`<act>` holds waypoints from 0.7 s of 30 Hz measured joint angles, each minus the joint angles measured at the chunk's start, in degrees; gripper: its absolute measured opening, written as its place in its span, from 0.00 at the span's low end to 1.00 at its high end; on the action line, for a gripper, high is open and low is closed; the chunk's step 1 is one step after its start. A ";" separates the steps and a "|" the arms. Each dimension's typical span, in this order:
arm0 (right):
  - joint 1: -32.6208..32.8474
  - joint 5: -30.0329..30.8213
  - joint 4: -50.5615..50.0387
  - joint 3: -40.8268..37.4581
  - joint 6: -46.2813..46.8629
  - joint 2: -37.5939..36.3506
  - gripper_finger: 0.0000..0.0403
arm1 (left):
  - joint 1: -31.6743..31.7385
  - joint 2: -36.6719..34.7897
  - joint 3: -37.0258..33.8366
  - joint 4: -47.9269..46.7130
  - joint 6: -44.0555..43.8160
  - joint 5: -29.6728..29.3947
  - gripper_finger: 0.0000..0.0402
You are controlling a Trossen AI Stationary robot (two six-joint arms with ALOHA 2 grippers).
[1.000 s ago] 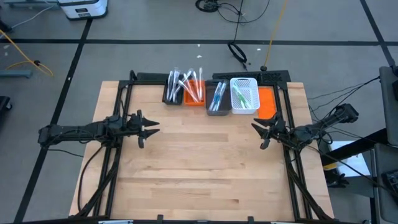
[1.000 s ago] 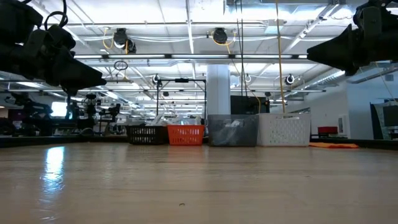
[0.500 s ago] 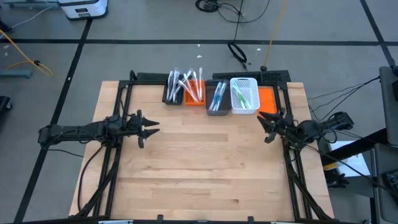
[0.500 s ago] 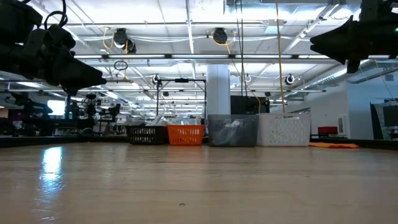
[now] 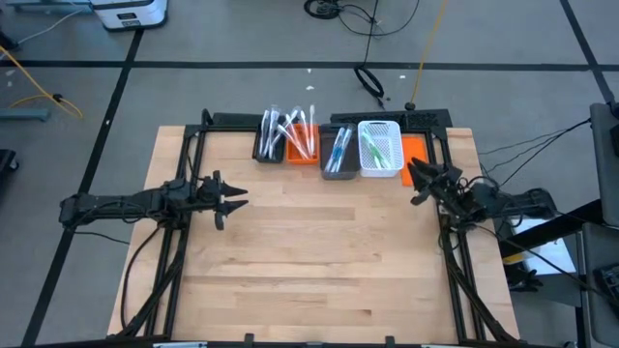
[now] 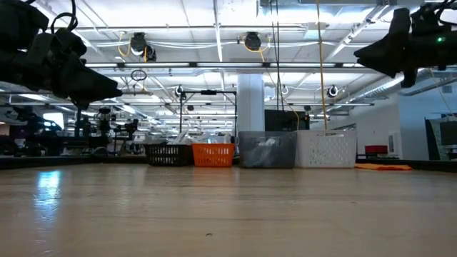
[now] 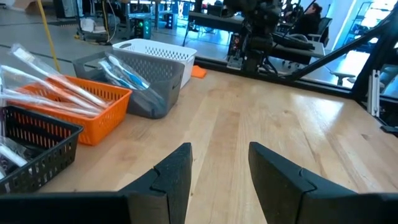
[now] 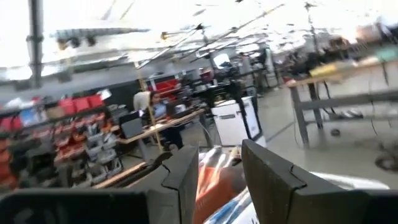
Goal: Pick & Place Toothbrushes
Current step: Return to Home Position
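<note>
1. L end effector (image 5: 235,199): fingers apart, nothing held, above tabletop (image 5: 309,251) nr its left edge.
2. R end effector (image 5: 414,183): fingers apart, empty, raised nr right edge, close to white basket (image 5: 380,173).
3. Toothbrushes (image 5: 295,130) sit in 4 containers in a row at far edge: black basket (image 5: 259,145), orange basket (image 5: 302,159), grey bin (image 5: 336,174), white basket.

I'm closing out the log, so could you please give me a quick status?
Left gripper open, empty, over the table, left side. Right gripper open, empty, near the white bin. Toothbrushes sit in the bins at the far edge.
</note>
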 joint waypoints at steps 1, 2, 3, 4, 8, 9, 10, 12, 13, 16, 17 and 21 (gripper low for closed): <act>-1.13 -0.12 -0.37 0.00 1.72 0.00 0.28 | 0.00 0.01 0.00 0.00 0.00 0.01 0.40; -2.21 -0.26 -1.40 0.00 4.30 -0.02 0.28 | 0.00 -0.01 0.00 0.02 0.00 0.00 0.40; -3.18 -1.07 -3.41 0.00 7.04 -0.01 0.28 | 0.00 -0.01 0.00 0.05 0.00 0.00 0.40; -3.97 -2.84 -6.24 0.00 9.51 0.00 0.28 | 0.00 0.01 0.00 0.01 0.00 0.00 0.40; -5.76 -17.17 -15.88 0.00 14.85 0.20 0.28 | 0.00 -0.01 0.00 0.01 0.00 0.00 0.40; -5.82 -21.93 -16.08 0.00 14.20 0.19 0.28 | 0.00 0.00 0.00 0.03 0.00 0.02 0.40; -5.82 -26.34 -15.86 0.00 12.89 0.00 0.28 | 0.00 -0.01 0.00 0.05 0.02 -0.02 0.40; -5.92 -34.33 -15.71 0.00 8.92 0.00 0.28 | 0.00 -0.01 0.00 0.03 0.01 0.02 0.40; -6.18 -38.47 -16.03 0.00 6.78 -0.01 0.28 | 0.00 0.00 0.00 0.03 0.01 0.00 0.40; -7.00 -46.69 -18.12 0.00 2.91 0.00 0.28 | 0.00 0.01 0.00 0.05 0.02 0.02 0.40; -7.02 -46.64 -18.77 0.00 2.65 0.04 0.28 | 0.00 -0.01 0.00 0.05 0.00 0.00 0.40; -7.05 -45.09 -18.59 0.00 2.22 0.00 0.28 | 0.00 -0.01 0.02 0.05 0.02 0.01 0.40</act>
